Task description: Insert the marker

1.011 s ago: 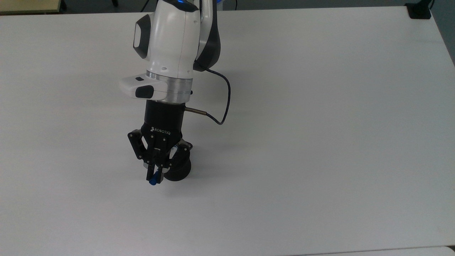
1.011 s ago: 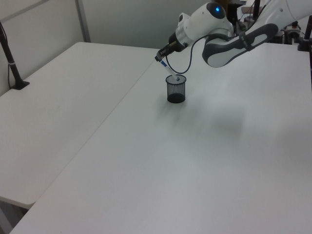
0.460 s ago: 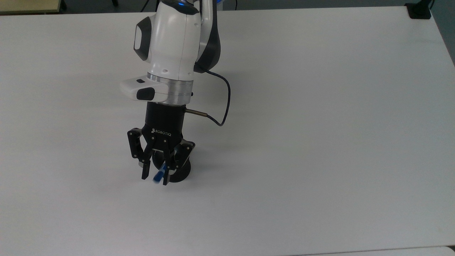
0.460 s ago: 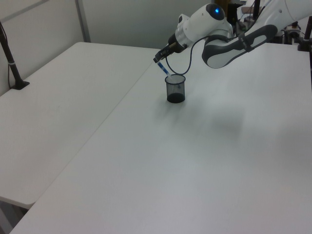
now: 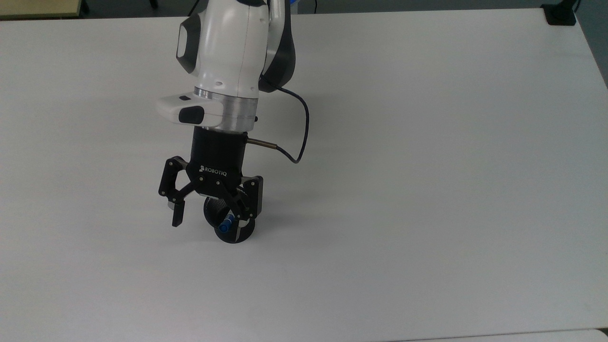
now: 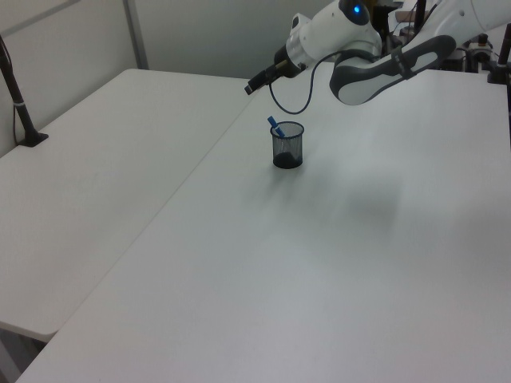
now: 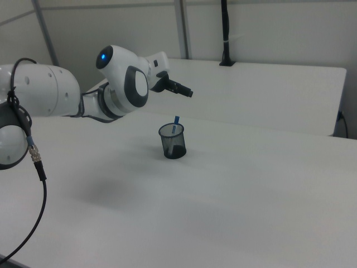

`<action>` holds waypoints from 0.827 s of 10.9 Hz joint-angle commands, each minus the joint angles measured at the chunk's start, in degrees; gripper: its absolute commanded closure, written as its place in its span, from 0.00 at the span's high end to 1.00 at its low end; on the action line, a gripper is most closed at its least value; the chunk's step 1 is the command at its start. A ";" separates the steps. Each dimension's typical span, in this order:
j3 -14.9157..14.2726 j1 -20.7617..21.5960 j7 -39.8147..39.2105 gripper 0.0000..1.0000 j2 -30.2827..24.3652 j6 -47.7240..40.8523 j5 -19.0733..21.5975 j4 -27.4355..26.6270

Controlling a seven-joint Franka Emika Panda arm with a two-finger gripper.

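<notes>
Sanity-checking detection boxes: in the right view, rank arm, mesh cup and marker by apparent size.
1. Arm, largest by far, though it is also nearest the camera.
2. Mesh cup.
3. Marker, with just its blue-tipped upper end above the cup's rim.

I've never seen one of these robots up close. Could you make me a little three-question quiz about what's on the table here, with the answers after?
1. True or false: the marker stands inside the mesh cup.
2. Which end of the marker sticks out above the cup's rim: a blue end or a red end?
3. Is the gripper open or shut, and does it hold anything?

Key
1. True; it leans against the rim.
2. A blue end, seen in the left view and the right view.
3. Open, fingers spread, holding nothing; it hangs above the cup on the white table.
</notes>
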 commanded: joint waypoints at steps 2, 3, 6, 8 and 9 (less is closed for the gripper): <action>3.62 1.78 1.54 1.00 -7.20 -20.19 0.90 -1.06; 5.21 1.96 1.19 1.00 -9.05 -26.69 2.39 -1.14; 7.42 2.66 -7.20 1.00 -17.91 -47.60 13.79 -2.02; 7.34 3.11 -15.74 1.00 -22.84 -55.82 19.62 -4.03; 7.34 2.93 -19.87 1.00 -24.87 -58.02 20.24 -5.96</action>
